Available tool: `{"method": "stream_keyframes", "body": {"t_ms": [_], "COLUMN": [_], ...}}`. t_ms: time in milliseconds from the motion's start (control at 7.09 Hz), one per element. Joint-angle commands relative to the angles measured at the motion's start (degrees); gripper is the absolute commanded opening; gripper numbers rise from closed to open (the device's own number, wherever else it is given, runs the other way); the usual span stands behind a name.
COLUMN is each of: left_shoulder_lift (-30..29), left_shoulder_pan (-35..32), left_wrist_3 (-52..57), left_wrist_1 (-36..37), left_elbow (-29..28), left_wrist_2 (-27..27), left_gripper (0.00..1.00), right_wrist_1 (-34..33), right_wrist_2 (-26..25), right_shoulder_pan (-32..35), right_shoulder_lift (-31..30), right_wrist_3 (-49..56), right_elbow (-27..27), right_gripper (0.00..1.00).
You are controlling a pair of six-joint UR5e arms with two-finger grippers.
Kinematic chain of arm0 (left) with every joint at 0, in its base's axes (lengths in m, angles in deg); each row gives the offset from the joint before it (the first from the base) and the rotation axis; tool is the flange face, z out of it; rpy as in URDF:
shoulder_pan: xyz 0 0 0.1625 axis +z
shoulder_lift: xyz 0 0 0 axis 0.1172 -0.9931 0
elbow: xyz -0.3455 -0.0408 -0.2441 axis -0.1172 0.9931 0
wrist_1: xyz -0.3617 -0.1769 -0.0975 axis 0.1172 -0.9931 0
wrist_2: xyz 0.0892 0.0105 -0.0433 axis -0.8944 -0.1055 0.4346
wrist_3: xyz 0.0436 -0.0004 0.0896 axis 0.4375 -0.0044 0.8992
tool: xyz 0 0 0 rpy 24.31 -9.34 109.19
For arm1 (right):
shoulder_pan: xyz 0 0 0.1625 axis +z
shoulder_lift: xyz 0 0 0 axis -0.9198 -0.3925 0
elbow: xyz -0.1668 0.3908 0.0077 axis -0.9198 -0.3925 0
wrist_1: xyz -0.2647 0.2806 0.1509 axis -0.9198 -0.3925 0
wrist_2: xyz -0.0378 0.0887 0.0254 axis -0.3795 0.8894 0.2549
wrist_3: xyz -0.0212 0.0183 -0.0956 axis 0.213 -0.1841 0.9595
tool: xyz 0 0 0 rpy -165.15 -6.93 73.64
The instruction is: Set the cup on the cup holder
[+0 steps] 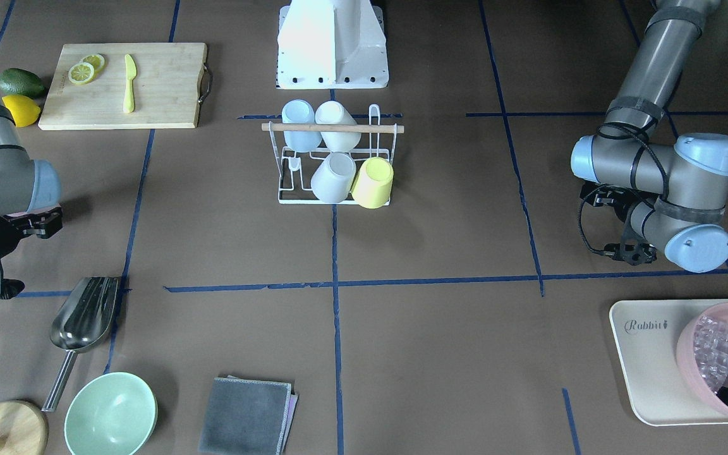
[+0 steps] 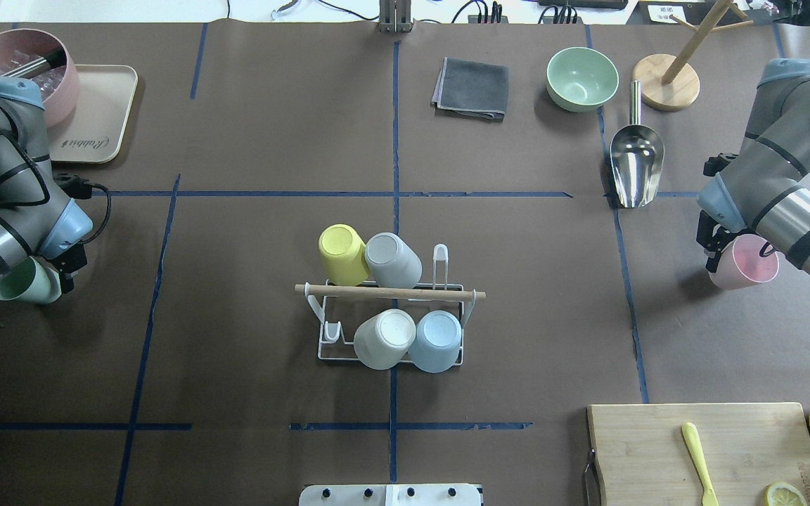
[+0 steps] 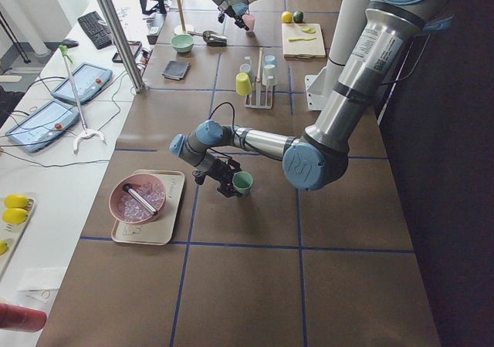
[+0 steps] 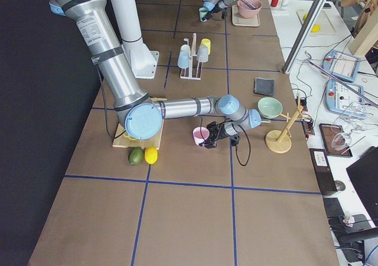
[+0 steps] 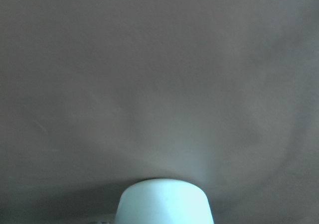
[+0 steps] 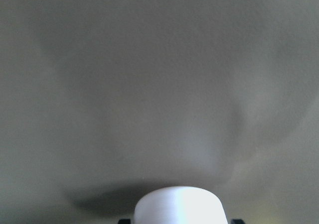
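Observation:
The cup holder (image 2: 391, 292), a white wire rack with a wooden rod handle, stands mid-table and also shows in the front-facing view (image 1: 332, 127). It carries a yellow cup (image 2: 340, 254), a grey cup (image 2: 392, 258), a white cup (image 2: 384, 339) and a blue cup (image 2: 436, 340), all upside down. My left gripper (image 2: 53, 277) is far to the rack's left, open at a mint green cup (image 2: 18, 282) lying sideways; its base shows in the left wrist view (image 5: 164, 204). My right gripper (image 2: 718, 249) is far right, shut on a pink cup (image 2: 749, 266); its base shows in the right wrist view (image 6: 180, 206). The fingers are mostly hidden.
A beige tray (image 2: 99, 105) with a pink bowl of ice (image 2: 15, 60) is at the far left. A grey cloth (image 2: 472, 88), green bowl (image 2: 582, 79), metal scoop (image 2: 635, 165) and wooden stand (image 2: 666, 84) sit far right. A cutting board (image 2: 700, 450) lies near right.

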Motion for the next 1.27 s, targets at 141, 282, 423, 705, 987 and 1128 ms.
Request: {"method": "stream_keyframes", "body": {"t_ms": [141,282,423,705,987,1128], "left_shoulder_lift": [0.11,0.11,0.03,0.03,-0.24,-0.06], "left_shoulder_pan": [0.17,0.17,0.08,-0.09,-0.36,-0.88], "left_wrist_3": [0.0,0.0,0.0,4.88,5.89,5.98], "left_wrist_1": [1.39,1.65,2.61,5.67,9.21,10.17], "left_elbow": [-0.21,-0.12,-0.03,0.14,1.28,4.68], "left_wrist_2": [0.1,0.1,0.1,0.1,0.1,0.1], "left_gripper": [1.0,1.0,1.0,0.53,0.06,0.04], "right_wrist_1": [-1.06,0.77,3.49,10.15,13.86,18.15], "right_wrist_2": [-2.73,-2.74,-2.66,-6.66,-12.19,-18.24], "right_shoulder_pan": [5.02,5.21,5.3,6.7,3.06,3.63], "right_shoulder_lift": [1.61,1.79,1.97,1.44,1.62,-0.65], "right_wrist_3": [-0.62,-0.8,-1.93,-3.69,-3.26,-2.13], "right_elbow": [6.88,8.13,11.1,18.48,19.04,24.35], "right_gripper": [0.08,0.05,0.03,0.03,0.0,0.0]}}
